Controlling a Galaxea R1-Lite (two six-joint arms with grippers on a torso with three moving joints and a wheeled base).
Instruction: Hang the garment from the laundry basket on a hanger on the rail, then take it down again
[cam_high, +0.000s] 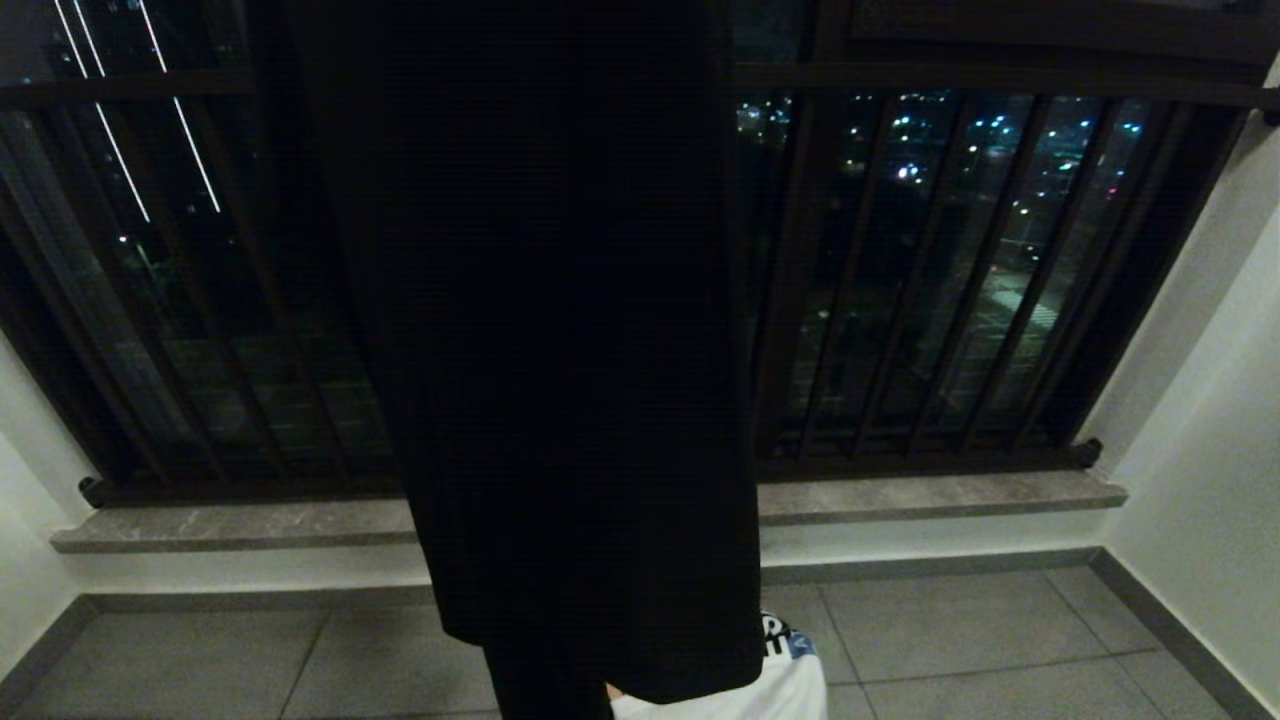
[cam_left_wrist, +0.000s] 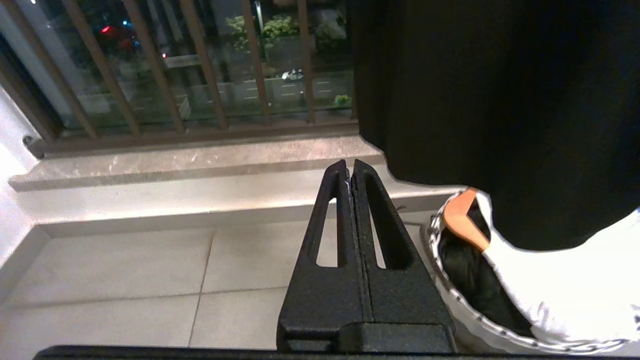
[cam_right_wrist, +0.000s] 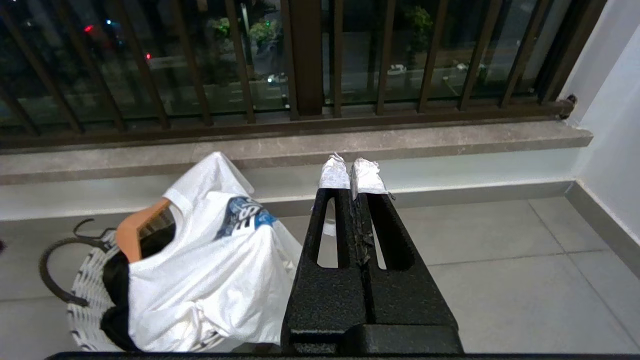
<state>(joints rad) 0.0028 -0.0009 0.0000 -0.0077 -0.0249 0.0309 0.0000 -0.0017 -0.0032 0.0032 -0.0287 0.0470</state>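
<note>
We're on a narrow balcony at night: grey floor tiles (cam_high: 950, 620), a stone sill (cam_high: 940, 497) and dark brown window-guard bars (cam_high: 960, 270) with city lights behind them. Down on the tiles sits the laundry basket (cam_right_wrist: 87, 292), pale woven rim, black loop handle (cam_right_wrist: 57, 270) sticking out to one side. Draped over it is a white T-shirt (cam_right_wrist: 215, 280) with a blue print, spilling across the rim and running lengthways from the basket toward the right gripper; an orange piece (cam_right_wrist: 136, 231) and some dark cloth (cam_right_wrist: 116, 280) show inside. In the head view only a white corner of that shirt peeks out at the bottom edge. Hanging straight down in front of us is a long black garment (cam_high: 560, 330), its long axis vertical, its hem just above the basket. Now the tools: the left gripper (cam_left_wrist: 349, 167) hovers over the floor beside the basket, fingers pressed together, holding nothing. The right gripper (cam_right_wrist: 349, 172), white-taped at the tips, is likewise closed and empty, just beside the shirt.
</note>
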